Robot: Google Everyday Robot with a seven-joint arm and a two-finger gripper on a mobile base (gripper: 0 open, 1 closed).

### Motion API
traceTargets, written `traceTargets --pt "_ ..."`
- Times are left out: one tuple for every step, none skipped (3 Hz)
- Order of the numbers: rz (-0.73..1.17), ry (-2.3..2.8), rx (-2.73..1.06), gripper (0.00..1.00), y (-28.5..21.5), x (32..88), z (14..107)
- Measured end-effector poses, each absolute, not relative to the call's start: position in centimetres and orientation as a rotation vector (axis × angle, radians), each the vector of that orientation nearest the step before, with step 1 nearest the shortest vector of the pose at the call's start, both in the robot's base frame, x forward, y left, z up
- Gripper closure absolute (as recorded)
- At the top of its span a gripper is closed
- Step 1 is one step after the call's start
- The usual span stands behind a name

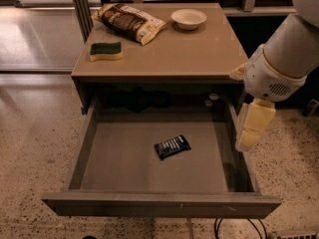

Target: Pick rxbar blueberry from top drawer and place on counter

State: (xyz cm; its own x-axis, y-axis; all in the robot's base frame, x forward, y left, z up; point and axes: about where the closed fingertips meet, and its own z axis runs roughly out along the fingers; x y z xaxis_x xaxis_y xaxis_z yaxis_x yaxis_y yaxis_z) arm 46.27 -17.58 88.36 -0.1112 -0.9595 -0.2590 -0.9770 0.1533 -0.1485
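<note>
The rxbar blueberry (pixel 172 147), a small dark navy wrapper with white lettering, lies flat near the middle of the open top drawer (pixel 114 168). The drawer is pulled fully out below the tan counter (pixel 189 49). My gripper (pixel 253 128), cream-coloured and hanging from the white arm, points down over the drawer's right wall, to the right of the bar and above it, apart from it. It holds nothing.
On the counter stand a brown-and-cream snack bag (pixel 130 22) at the back left, a green-and-yellow sponge (pixel 105 50) at the left and a white bowl (pixel 188 18) at the back. Speckled floor surrounds the cabinet. Cables (pixel 239 228) lie at the lower right.
</note>
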Motion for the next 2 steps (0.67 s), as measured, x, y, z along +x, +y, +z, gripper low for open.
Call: traceTargets --pt "0.106 2.094 -1.849 0.00 -15.47 47.53 86.64" --pt "0.106 2.094 -1.850 0.00 -15.43 47.51 86.62"
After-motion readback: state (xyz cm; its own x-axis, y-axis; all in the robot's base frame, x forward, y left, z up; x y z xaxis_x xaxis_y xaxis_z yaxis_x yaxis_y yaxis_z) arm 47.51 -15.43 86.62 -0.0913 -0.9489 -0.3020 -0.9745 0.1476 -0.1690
